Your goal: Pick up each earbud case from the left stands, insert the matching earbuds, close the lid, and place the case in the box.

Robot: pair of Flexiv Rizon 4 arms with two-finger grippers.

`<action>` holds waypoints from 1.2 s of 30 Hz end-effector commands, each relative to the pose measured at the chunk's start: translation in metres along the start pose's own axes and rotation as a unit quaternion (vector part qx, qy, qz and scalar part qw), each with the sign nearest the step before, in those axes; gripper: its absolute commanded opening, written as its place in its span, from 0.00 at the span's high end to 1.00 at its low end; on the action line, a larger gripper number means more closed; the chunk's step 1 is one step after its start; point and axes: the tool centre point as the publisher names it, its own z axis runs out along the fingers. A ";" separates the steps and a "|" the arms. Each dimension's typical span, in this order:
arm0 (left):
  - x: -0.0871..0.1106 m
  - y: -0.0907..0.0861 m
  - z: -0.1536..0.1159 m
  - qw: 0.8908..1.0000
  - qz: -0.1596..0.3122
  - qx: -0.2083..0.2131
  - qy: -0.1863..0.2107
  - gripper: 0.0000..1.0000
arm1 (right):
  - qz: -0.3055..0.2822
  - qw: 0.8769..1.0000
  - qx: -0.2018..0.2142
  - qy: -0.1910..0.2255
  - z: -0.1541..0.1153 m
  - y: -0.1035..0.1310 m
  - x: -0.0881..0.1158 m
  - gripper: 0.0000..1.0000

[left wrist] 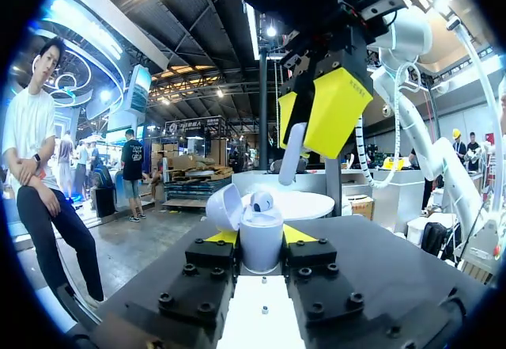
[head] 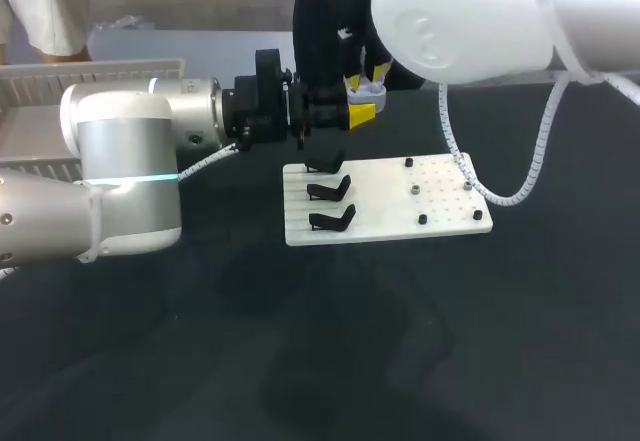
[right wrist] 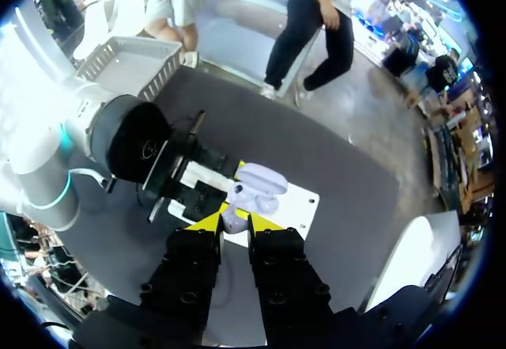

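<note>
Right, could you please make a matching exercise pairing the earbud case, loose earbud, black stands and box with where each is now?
1 earbud case
2 loose earbud
3 black stands
4 box

a empty, on the white board
b far left in the head view
c lid open, in the left hand
d in the right hand, above the case

Pairs: 1-c; 2-d; 3-a; 4-b

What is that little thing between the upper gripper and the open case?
A pale earbud, pinched in the right gripper, hanging just above the open case; the left wrist view shows it.
</note>
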 end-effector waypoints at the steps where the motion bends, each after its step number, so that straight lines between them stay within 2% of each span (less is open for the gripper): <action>1: 0.001 -0.002 0.000 1.000 0.002 -0.004 -0.002 1.00 | -0.007 1.000 -0.006 0.006 0.005 -0.002 -0.005 1.00; 5: 0.001 -0.002 0.000 1.000 0.002 -0.004 -0.002 1.00 | -0.028 1.000 -0.006 0.007 0.007 -0.003 -0.005 1.00; 36: 0.001 -0.002 0.000 1.000 0.002 -0.004 -0.002 1.00 | -0.045 0.999 -0.007 0.019 0.016 -0.005 -0.012 1.00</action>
